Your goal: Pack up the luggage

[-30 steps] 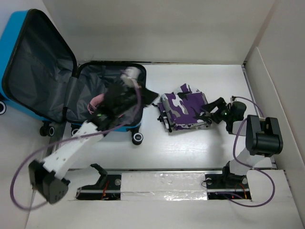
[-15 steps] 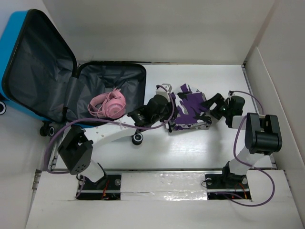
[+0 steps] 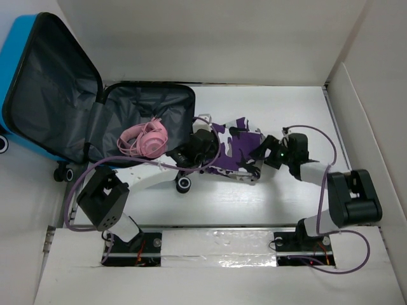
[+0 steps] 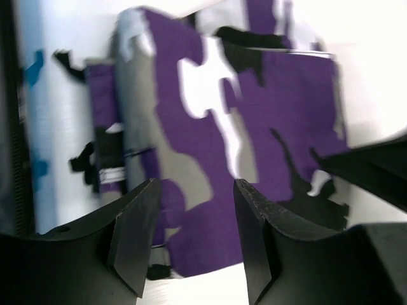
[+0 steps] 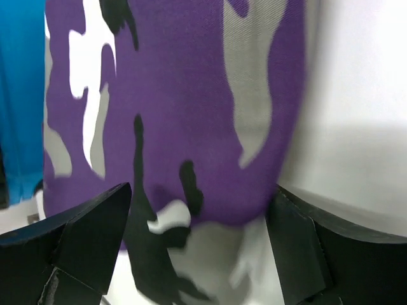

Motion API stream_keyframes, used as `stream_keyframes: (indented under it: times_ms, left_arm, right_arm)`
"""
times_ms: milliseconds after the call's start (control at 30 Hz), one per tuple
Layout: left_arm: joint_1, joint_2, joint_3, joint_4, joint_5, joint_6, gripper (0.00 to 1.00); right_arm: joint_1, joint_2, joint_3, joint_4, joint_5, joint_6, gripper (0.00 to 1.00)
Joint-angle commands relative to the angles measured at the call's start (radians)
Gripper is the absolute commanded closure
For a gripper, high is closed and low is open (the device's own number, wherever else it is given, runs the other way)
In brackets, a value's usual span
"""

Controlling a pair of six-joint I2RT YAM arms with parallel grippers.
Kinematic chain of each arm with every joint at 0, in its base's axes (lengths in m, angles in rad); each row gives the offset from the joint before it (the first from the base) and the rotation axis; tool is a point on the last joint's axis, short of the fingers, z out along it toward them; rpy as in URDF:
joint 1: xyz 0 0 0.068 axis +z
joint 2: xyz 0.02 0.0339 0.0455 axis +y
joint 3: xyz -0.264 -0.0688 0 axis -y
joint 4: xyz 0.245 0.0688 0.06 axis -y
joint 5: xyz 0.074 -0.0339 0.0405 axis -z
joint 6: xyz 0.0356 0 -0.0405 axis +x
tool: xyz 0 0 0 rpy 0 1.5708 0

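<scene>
The blue luggage (image 3: 57,95) lies open at the left of the table (image 3: 267,197), with pink headphones (image 3: 145,138) in its flat half. Just beside it, a camouflage cloth (image 3: 232,149) sits between the left gripper (image 4: 194,210) and right gripper (image 5: 197,222), the left part open and the right spread wide at its edges.

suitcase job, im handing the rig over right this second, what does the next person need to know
Left pincer: open, at the left edge of the folded camouflage cloth, nothing gripped.
Right pincer: open wide, facing the cloth's right edge, nothing gripped.
Suitcase: open at the table's left, lid tipped back; pink headphones lie in its lower half.
Done: headphones are in.
Left: the cloth lies on the table beside the suitcase. Likely next steps are to grip it from both sides, move it in, then close the lid.
</scene>
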Motion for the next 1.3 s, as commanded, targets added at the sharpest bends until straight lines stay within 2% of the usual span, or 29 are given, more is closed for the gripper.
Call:
stream_keyframes:
  times_ms: [0, 100, 200, 500, 633, 733, 767, 833, 867, 900, 933, 1000, 1033, 1100, 1200, 1233, 1267]
  left_arm:
    - [0.040, -0.055, -0.065, 0.019, -0.024, 0.011, 0.53]
    - [0.051, -0.045, -0.077, 0.017, -0.038, 0.011, 0.53]
    - [0.051, -0.026, -0.081, 0.023, -0.038, 0.009, 0.53]
    - [0.070, 0.014, -0.071, 0.039, -0.017, 0.014, 0.55]
    - [0.071, 0.037, -0.077, 0.046, -0.004, 0.012, 0.56]
    - [0.071, 0.060, -0.084, 0.069, 0.020, 0.012, 0.56]
    - [0.071, 0.067, -0.082, 0.071, 0.025, 0.011, 0.57]
    - [0.071, 0.080, -0.077, 0.068, 0.040, 0.008, 0.57]
    - [0.071, 0.077, -0.082, 0.075, 0.045, 0.006, 0.57]
    - [0.071, 0.070, -0.091, 0.083, 0.048, 0.006, 0.57]
    - [0.071, 0.057, -0.105, 0.100, 0.048, 0.005, 0.57]
    - [0.071, 0.043, -0.110, 0.100, 0.037, 0.003, 0.58]
    - [0.071, 0.029, -0.111, 0.100, 0.037, 0.006, 0.58]
    - [0.071, 0.015, -0.116, 0.098, 0.037, 0.011, 0.58]
    - [0.071, -0.052, -0.133, 0.106, 0.075, 0.012, 0.59]
    - [0.071, -0.081, -0.143, 0.111, 0.089, 0.017, 0.59]
    - [0.071, -0.160, -0.149, 0.118, 0.098, 0.025, 0.59]
  right_arm:
    - [-0.010, -0.127, -0.056, -0.038, 0.120, 0.015, 0.11]
    - [-0.019, -0.108, -0.057, -0.041, 0.117, -0.003, 0.07]
    - [-0.019, -0.002, -0.051, 0.008, 0.059, 0.000, 0.06]
    - [0.087, 0.072, 0.002, 0.051, 0.059, 0.029, 0.08]
    - [0.098, 0.132, 0.009, 0.103, 0.057, 0.059, 0.10]
    - [0.098, 0.168, 0.009, 0.144, 0.039, 0.072, 0.19]
    - [0.098, 0.190, 0.006, 0.163, 0.028, 0.082, 0.25]
    - [0.098, 0.204, -0.017, 0.244, 0.013, 0.105, 0.31]
    - [0.098, 0.208, -0.033, 0.290, 0.008, 0.134, 0.43]
    - [0.098, 0.208, -0.043, 0.348, 0.004, 0.141, 0.48]
    - [0.098, 0.208, -0.053, 0.361, 0.007, 0.145, 0.58]
    - [0.098, 0.198, -0.056, 0.396, 0.002, 0.148, 0.68]
    - [0.098, 0.195, -0.054, 0.405, -0.002, 0.147, 0.70]
    - [0.098, 0.182, -0.047, 0.413, -0.004, 0.130, 0.83]
    - [0.098, 0.138, -0.060, 0.486, -0.024, 0.133, 0.92]
    - [0.087, 0.085, -0.066, 0.497, -0.027, 0.133, 0.97]
    - [0.087, 0.049, -0.070, 0.494, -0.027, 0.118, 1.00]
